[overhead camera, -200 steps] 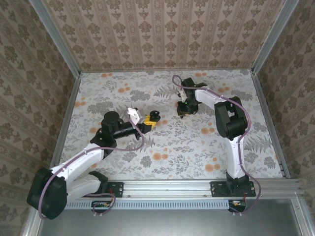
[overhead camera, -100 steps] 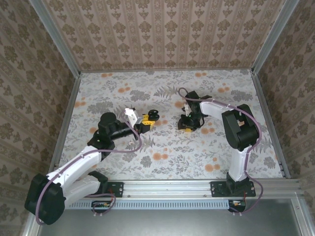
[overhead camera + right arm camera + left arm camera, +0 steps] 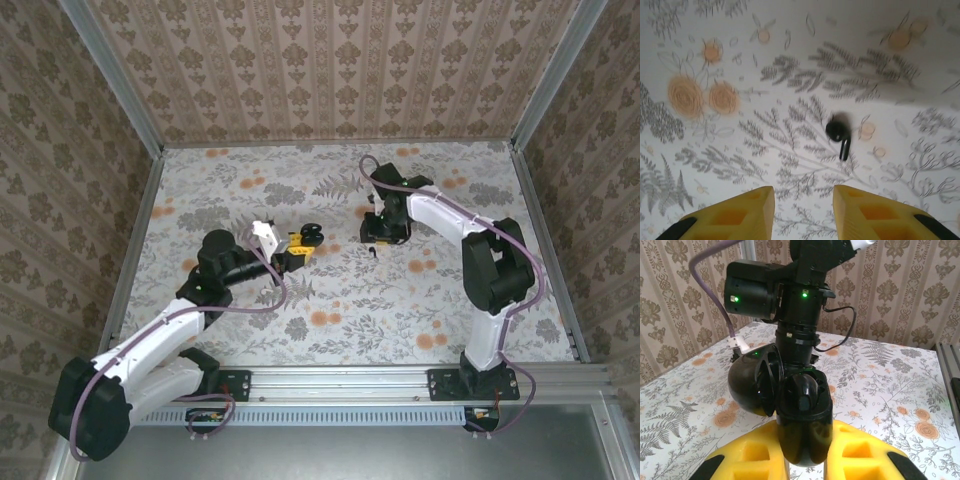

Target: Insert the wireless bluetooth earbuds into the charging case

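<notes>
The left jaws are clamped on the charging case (image 3: pixel 805 410), and its lid (image 3: pixel 754 385) stands open. One small black earbud (image 3: pixel 839 134) lies on the flowery worktop (image 3: pixel 715 150), just ahead of the right jaws. Those jaws are apart with nothing in them. The other earbud may be inside the case, but it is too dark to tell.

A robot test cell — aluminium frame (image 3: pixel 112 72), wallpapered panels (image 3: pixel 330 70), floral-papered table (image 3: pixel 330 300).
</notes>
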Controlling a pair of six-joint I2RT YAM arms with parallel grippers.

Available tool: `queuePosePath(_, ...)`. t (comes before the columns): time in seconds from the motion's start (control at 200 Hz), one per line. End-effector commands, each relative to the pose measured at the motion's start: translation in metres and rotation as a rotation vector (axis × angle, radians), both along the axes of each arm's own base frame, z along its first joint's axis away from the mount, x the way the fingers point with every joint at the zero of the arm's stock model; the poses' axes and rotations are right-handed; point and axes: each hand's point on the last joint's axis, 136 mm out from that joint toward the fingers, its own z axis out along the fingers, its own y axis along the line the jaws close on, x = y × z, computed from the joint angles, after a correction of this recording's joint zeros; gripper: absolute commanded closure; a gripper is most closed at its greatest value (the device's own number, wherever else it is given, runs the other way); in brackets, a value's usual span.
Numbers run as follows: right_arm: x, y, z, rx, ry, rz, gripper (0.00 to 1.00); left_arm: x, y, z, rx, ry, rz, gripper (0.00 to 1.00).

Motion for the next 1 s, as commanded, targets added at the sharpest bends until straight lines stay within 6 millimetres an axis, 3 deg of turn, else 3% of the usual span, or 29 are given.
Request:
queuePosePath(0.0,-0.001,-0.017,-0.017,-0.125,0.054,0.016,0.63,-0.004,0.001,-0.004,0.009,0.012,-0.001,1.0)
queuePosePath(0.285,0.008,-0.012,-0.037,-0.181,0.08,0.049,0.63,-0.002,0.0,-0.006,0.02,0.014,0.002,1.0)
queuePosePath(0.79,0.002,-0.006,-0.066,-0.281,0.131,0.115,0.65,0.0,-0.002,-0.009,0.028,0.018,0.002,1.0)
queuePosePath(0.995,-0.002,-0.007,-0.072,-0.32,0.143,0.132,0.71,0.001,-0.002,-0.008,0.028,0.017,0.002,1.0)
